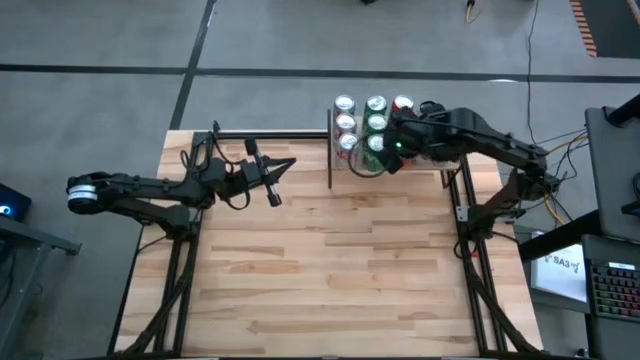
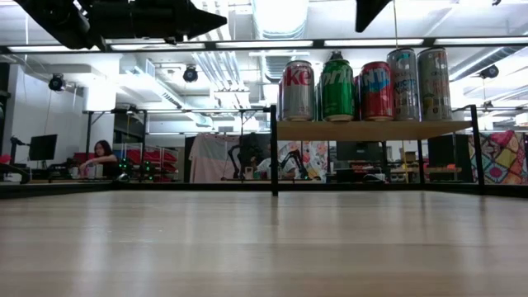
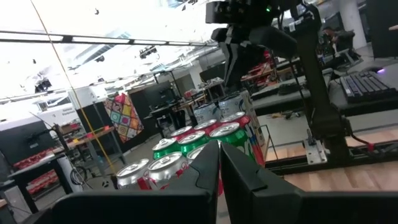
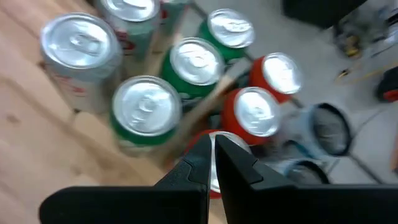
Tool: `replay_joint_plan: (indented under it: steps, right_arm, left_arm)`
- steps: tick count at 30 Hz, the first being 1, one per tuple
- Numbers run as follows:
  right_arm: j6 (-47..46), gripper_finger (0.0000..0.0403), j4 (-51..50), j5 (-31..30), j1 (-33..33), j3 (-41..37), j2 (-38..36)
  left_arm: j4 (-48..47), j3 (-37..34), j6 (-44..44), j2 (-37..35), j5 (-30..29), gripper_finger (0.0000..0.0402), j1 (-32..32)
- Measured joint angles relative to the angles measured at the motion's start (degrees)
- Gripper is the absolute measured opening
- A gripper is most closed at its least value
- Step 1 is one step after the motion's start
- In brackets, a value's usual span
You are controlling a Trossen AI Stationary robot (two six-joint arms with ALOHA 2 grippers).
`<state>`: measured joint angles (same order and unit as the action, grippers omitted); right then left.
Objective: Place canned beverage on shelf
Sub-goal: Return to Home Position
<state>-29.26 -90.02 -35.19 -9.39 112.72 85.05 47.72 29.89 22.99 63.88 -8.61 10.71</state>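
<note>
High view: shelf [image 1: 330, 150] at table [image 1: 330, 260] far edge, right of centre. Holds cans [image 1: 376, 122] in rows: silver, green, red. R gripper [image 1: 392, 152] over shelf's front row. L gripper [image 1: 285, 165] just left of shelf, above table.
Low view: cans upright on shelf board, long axis vertical, tops up.
L wrist: fingers pressed together, nothing held.
R wrist: fingers together, empty, above can tops.
</note>
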Motion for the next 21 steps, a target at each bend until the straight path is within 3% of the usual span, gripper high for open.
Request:
replay_joint_plan:
  steps: [4,13,21]
  right_arm:
    - [0.9,0.0012,2.2,-3.8,1.4,-5.8,-4.1]
    - [6.6,0.0012,16.8,-3.7,2.3,-22.3,-14.6]
    - [13.8,0.0012,31.6,-3.4,2.3,-32.8,-22.3]
  left_arm:
    - [-0.9,0.5,-1.2,0.0,0.0,0.0000,0.0]
    - [-0.8,0.5,-3.6,0.0,0.0,0.0000,0.0]
    - [-3.2,0.5,-11.8,0.0,0.0,0.0000,0.0]
